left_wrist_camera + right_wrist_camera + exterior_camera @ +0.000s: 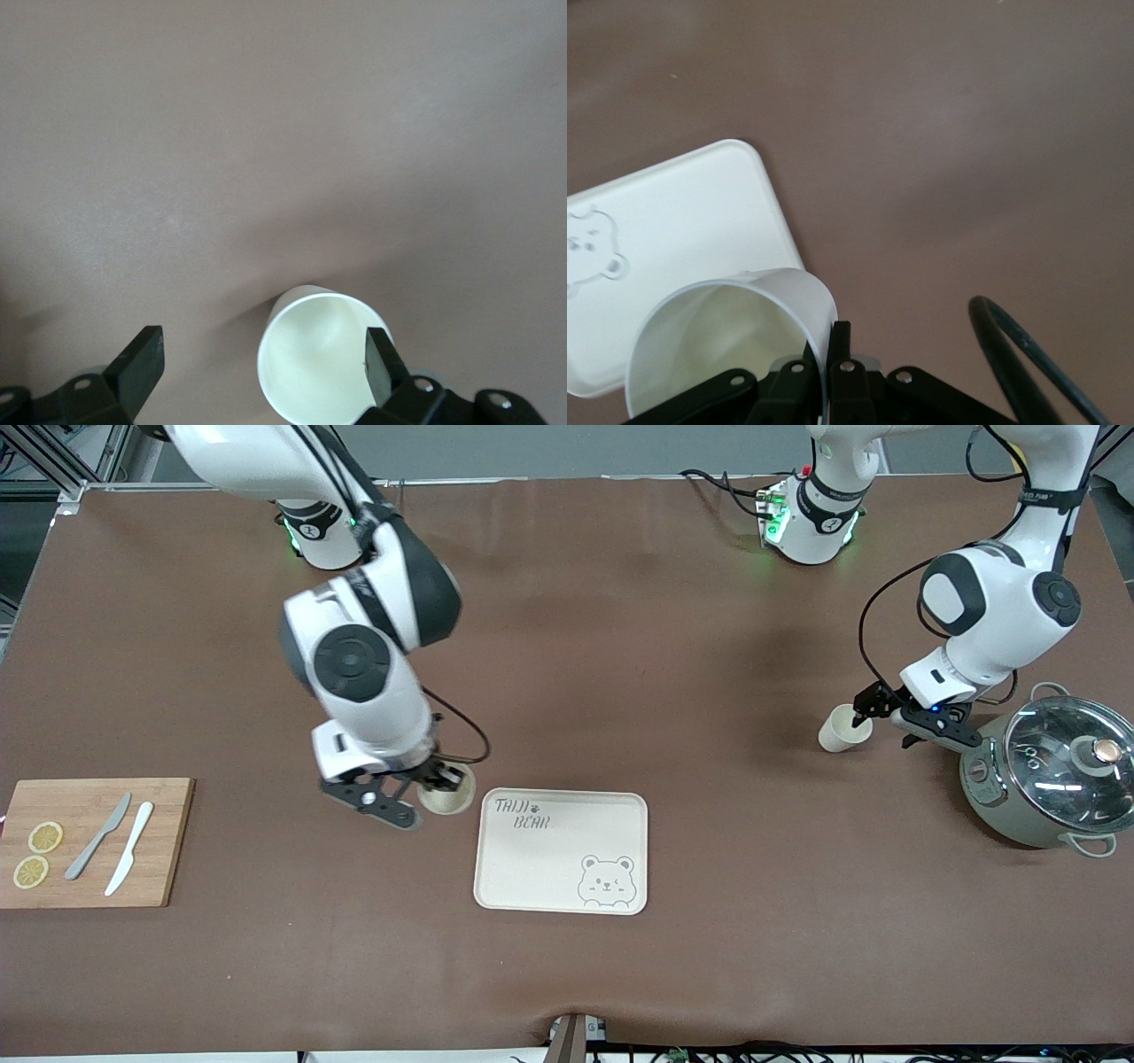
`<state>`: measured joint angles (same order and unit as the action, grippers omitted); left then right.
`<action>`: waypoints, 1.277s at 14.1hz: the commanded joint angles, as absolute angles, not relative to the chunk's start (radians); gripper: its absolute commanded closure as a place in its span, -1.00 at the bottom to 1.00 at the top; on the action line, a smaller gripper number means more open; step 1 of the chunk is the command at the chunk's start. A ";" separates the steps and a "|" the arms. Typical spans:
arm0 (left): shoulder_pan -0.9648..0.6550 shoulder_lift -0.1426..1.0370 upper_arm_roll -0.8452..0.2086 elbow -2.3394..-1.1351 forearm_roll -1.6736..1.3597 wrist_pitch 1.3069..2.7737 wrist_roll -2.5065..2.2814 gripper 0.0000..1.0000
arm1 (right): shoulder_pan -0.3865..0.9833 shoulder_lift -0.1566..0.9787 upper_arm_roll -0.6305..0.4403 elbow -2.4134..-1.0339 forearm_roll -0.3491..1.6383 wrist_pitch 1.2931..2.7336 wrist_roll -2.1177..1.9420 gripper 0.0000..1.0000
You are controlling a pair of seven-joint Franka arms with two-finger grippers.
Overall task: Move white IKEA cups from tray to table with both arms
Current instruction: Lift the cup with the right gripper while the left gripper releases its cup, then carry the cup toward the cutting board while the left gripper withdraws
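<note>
A brown table mat [620, 646] spreads beneath two white arms. The right gripper [416, 788] is clamped on the rim of one white cup [447, 797], one finger inside, holding it just beside the bear tray [549, 886] at its corner. The left gripper [881, 713] hangs spread wide, one finger [383, 363] above the second white cup [840, 729], which stands on the mat near a lidded pot [1054, 779].

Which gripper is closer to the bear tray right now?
Right. The right gripper is shut on a white cup right beside the bear tray. The left gripper, open, hovers above the other cup near the pot.
</note>
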<state>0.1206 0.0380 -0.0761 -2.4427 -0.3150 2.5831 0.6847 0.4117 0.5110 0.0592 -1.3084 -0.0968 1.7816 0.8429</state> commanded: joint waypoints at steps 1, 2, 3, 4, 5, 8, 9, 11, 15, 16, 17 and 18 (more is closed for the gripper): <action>0.127 -0.032 -0.087 -2.407 -0.328 2.466 0.643 -1.00 | 0.306 0.419 0.067 -1.347 -0.069 1.682 0.625 1.00; 0.127 -0.047 -0.087 -2.389 -0.327 2.427 0.626 -1.00 | 0.267 0.394 0.066 -1.354 -0.069 1.649 0.539 1.00; 0.127 -0.058 -0.087 -2.367 -0.325 2.389 0.612 -1.00 | 0.230 0.370 0.066 -1.370 -0.069 1.640 0.464 1.00; 0.129 -0.070 -0.086 -2.343 -0.325 2.349 0.600 -1.00 | 0.192 0.347 0.066 -1.397 -0.069 1.638 0.395 1.00; 0.130 -0.081 -0.086 -2.312 -0.313 2.301 0.577 -1.00 | 0.160 0.328 0.066 -1.419 -0.069 1.640 0.337 1.00; 0.132 -0.098 -0.087 -2.191 -0.210 2.140 0.451 -1.00 | 0.078 0.307 0.066 -1.466 -0.068 1.658 0.203 1.00; 0.132 -0.104 -0.086 -2.150 -0.204 2.093 0.422 -1.00 | 0.055 0.304 0.067 -1.483 -0.067 1.679 0.180 1.00; 0.132 -0.104 -0.084 -2.071 -0.202 2.018 0.408 -1.00 | 0.032 0.272 0.067 -1.579 -0.067 1.779 0.143 1.00; 0.135 -0.075 -0.078 -1.910 -0.201 1.927 0.316 -1.00 | 0.017 0.215 0.066 -1.756 -0.067 1.959 0.140 1.00; 0.133 -0.061 -0.078 -1.867 -0.199 1.887 0.292 -1.00 | 0.006 0.204 0.067 -1.799 -0.067 2.000 0.137 1.00; 0.132 -0.054 -0.081 -1.823 -0.171 1.849 0.267 -1.00 | 0.005 0.193 0.066 -1.845 -0.067 2.053 0.123 1.00; 0.129 -0.045 -0.086 -1.780 -0.131 1.815 0.226 -1.00 | 0.000 0.187 0.066 -1.894 -0.067 2.109 0.118 1.00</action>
